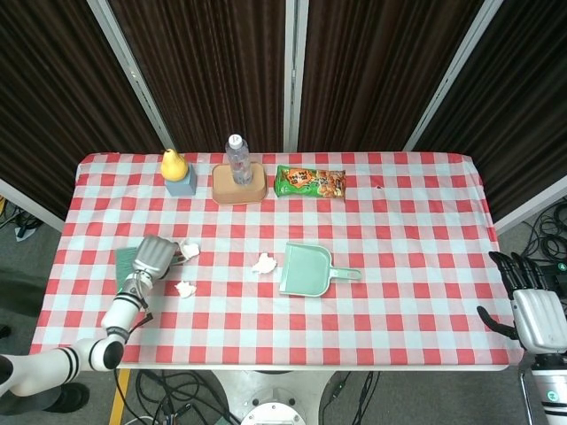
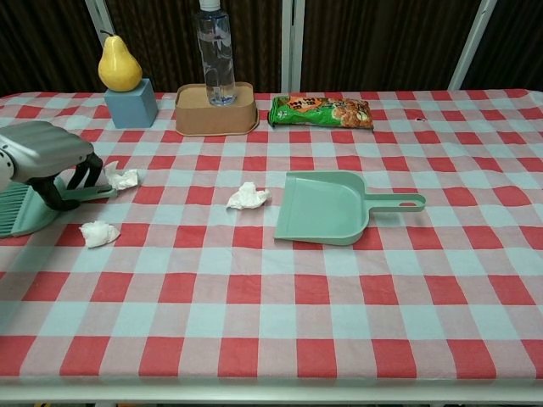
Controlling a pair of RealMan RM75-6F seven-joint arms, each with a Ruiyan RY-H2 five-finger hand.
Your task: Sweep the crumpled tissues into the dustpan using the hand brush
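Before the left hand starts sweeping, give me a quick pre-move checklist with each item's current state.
1. Left hand grips the green hand brush: ok.
2. Brush lifted off the checked tablecloth: cannot tell.
3. Mint-green plastic dustpan mouth faces the tissues: ok.
4. Three crumpled white tissues lie outside the dustpan: ok.
5. Dustpan steadied by right hand: not ok, it hangs off the table edge.

This looked like a robotics lab or test studio rather than a home. Dark pleated curtains (image 1: 204, 71) hung behind pale metal frame posts (image 1: 291, 75), closing off the space. A single desk (image 1: 416, 230) wore a red-and-white checked cloth and carried staged props: a pear (image 1: 173, 162) on a blue block (image 1: 182, 183), a water bottle (image 1: 236, 159) in a tan tray (image 1: 239, 189), a snack packet (image 1: 309, 181). Loose cables (image 1: 177, 394) lay tangled on the grey floor (image 1: 27, 266) beneath.
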